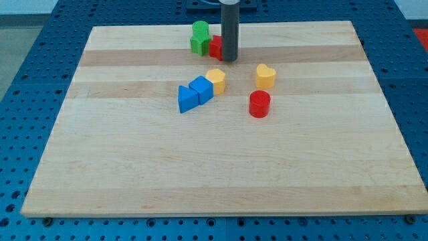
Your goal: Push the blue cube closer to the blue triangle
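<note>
The blue cube (202, 88) sits near the board's middle, touching the blue triangle (187, 99) at its lower left. A yellow block (216, 80) touches the cube's upper right side. My tip (229, 59) is above and to the right of the yellow block, near the board's top edge, right beside a red block (215, 47). The rod is upright and apart from both blue blocks.
Two green blocks (199, 37) stand left of the red block at the view's top. A yellow heart (265, 76) and a red cylinder (259, 104) lie right of the cube. The wooden board (221, 174) rests on a blue perforated table.
</note>
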Available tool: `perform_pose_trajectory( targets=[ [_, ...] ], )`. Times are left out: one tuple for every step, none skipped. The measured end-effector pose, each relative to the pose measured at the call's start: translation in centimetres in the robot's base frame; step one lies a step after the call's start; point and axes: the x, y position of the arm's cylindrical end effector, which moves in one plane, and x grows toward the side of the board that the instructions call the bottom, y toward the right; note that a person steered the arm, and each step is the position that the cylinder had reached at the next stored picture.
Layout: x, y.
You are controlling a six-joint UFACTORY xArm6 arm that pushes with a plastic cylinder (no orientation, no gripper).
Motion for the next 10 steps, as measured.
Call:
perform_pose_trajectory(
  targets=[
    [-2.2, 0.0],
    [-3.7, 0.0],
    [-5.5, 0.0],
    [-6.2, 0.5],
    [-4.5, 4.7],
    [-0.4, 9.4],
    [4.5, 12.8],
    [9.2, 13.3],
    [12.0, 12.0],
    [11.9, 7.8]
  ],
)
